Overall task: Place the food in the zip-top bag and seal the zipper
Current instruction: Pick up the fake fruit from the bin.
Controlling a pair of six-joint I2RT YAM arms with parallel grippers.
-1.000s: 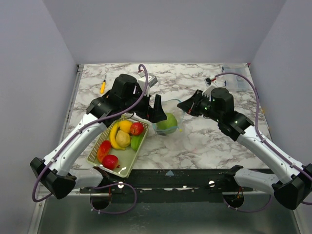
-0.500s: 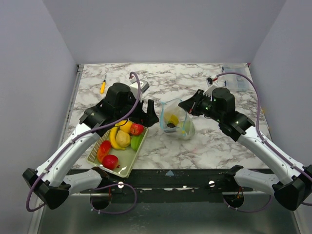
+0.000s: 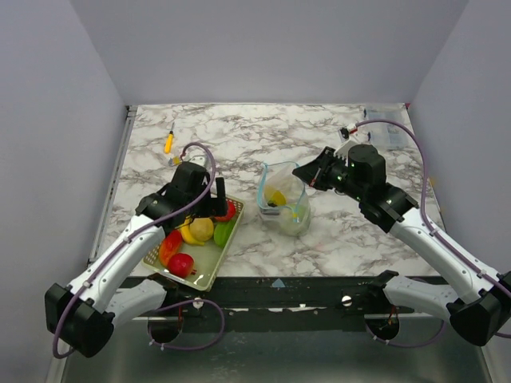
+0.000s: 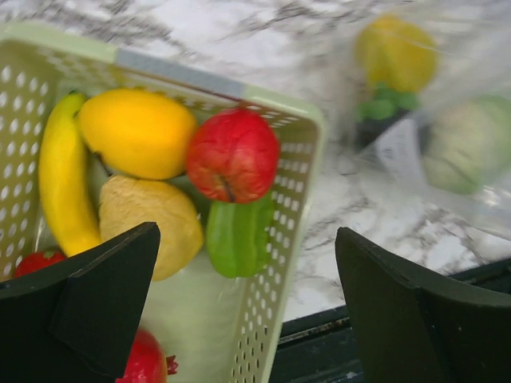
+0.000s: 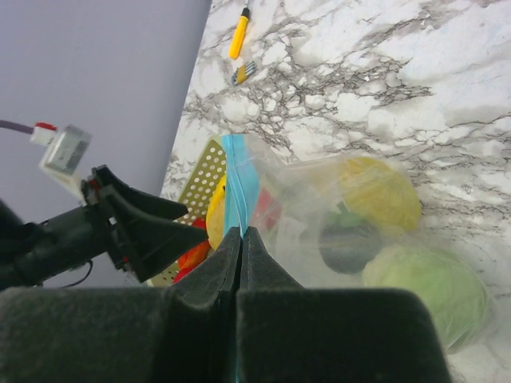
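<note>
The food lies in two places. A red apple (image 4: 233, 154), a banana (image 4: 60, 191), a yellow fruit (image 4: 136, 132) and a green pepper (image 4: 237, 235) sit in the pale green basket (image 4: 295, 231). A yellow piece (image 5: 379, 191) and a pale green piece (image 5: 427, 291) show through the clear zip-top bag (image 3: 286, 209). My left gripper (image 3: 219, 201) hovers open over the basket's right end, holding nothing. My right gripper (image 3: 306, 173) is shut on the bag's light-blue zipper (image 5: 239, 187) and holds the rim up.
A yellow pen (image 3: 168, 142) lies at the back left of the marble table. The basket (image 3: 209, 275) reaches the table's near edge, with a black rail just beyond. Grey walls close in on three sides.
My left gripper has drawn back from the bag's mouth, leftward and nearer, to above the basket. The green piece now rests inside the bag. The right arm has barely moved.
</note>
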